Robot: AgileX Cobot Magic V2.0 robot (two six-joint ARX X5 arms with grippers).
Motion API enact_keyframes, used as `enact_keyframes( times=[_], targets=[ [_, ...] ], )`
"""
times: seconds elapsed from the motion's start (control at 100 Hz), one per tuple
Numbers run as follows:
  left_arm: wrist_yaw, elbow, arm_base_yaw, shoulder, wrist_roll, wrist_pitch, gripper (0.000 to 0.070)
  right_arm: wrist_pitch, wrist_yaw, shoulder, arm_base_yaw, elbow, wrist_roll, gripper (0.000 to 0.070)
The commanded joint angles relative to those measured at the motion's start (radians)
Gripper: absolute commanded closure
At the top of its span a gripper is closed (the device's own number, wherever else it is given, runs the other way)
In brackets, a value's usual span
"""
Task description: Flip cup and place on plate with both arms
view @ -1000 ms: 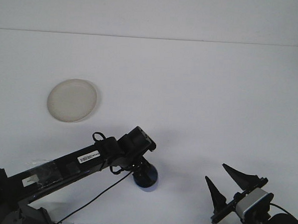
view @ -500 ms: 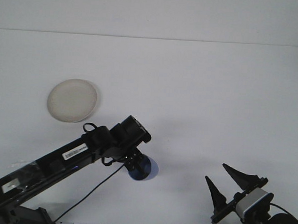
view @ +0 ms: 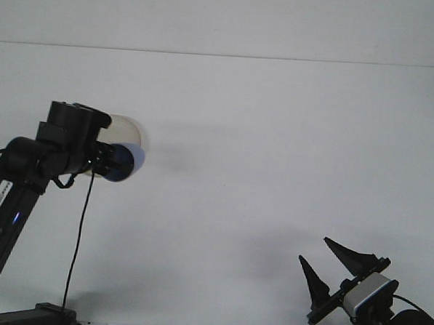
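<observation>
Left gripper [view: 109,162]: fingers are mostly hidden behind the wrist block and the cup, but the blue cup [view: 122,163] sits right at the tip and is off the table, so they're clamped on it. Cup is carried with its open mouth facing the camera and its base to the right of frame, tilted rather than upright. It hangs over the near-right edge of the plate [view: 127,128]; can't tell from this angle whether it touches the plate or just overlaps it in view.

Plate is a pale round disc on the far-left part of the white table [view: 276,151], more than half covered by the left wrist housing; only its right rim arc shows.

Left arm pose: wrist block up high and level, pointing right; forearm link drops steeply down-left from it to the frame's bottom-left corner. A black cable [view: 77,235] hangs slack from the wrist down to the base.

Right gripper [view: 337,265]: two black pointed fingers spread apart, nothing between them, tips aimed up and to the left. It's parked low at the bottom-right corner, wrist camera module just behind the fingers. Well apart from cup and plate.
</observation>
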Motion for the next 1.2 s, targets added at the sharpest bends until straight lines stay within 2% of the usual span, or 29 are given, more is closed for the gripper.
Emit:
enact_keyframes(
  times=[0.0, 0.14, 0.3, 0.82, 0.91, 0.97, 1.06, 1.11, 1.14, 1.19],
  targets=[
    [-0.003, 0.02, 0.068, 0.059, 0.013, 0.015, 0.0696, 0.01, 0.004, 0.003, 0.01, 0.003, 0.007, 0.0275],
    [0.005, 0.039, 0.17, 0.195, 0.012, 0.06, 0.0696, 0.01, 0.004, 0.003, 0.01, 0.003, 0.019, 0.0275],
    [0.005, 0.098, 0.22, 0.341, 0.008, 0.071, 0.0696, 0.008, 0.004, 0.003, 0.01, 0.003, 0.038, 0.0275],
    [0.005, 0.143, 0.24, 0.509, -0.001, 0.123, 0.0694, 0.008, 0.023, 0.004, 0.01, 0.003, 0.053, 0.0275],
    [0.005, 0.143, 0.24, 0.509, -0.007, 0.126, 0.0669, 0.008, 0.023, 0.003, 0.01, 0.003, 0.053, 0.0275],
    [0.005, 0.143, 0.24, 0.509, -0.02, 0.124, 0.0573, 0.009, 0.024, 0.003, 0.01, 0.003, 0.053, 0.0275],
    [0.005, 0.145, 0.24, 0.509, -0.039, 0.127, 0.0311, 0.009, 0.024, 0.003, 0.01, 0.003, 0.053, 0.0275],
    [0.005, 0.153, 0.24, 0.509, -0.048, 0.124, 0.0192, 0.009, 0.024, 0.003, 0.01, 0.003, 0.053, 0.0275],
    [0.005, 0.159, 0.24, 0.509, -0.056, 0.12, 0.0147, 0.009, 0.024, 0.003, 0.01, 0.003, 0.053, 0.0275],
    [0.005, 0.175, 0.24, 0.509, -0.06, 0.109, 0.0123, 0.009, 0.023, 0.003, 0.01, 0.003, 0.053, 0.0275]
  ],
)
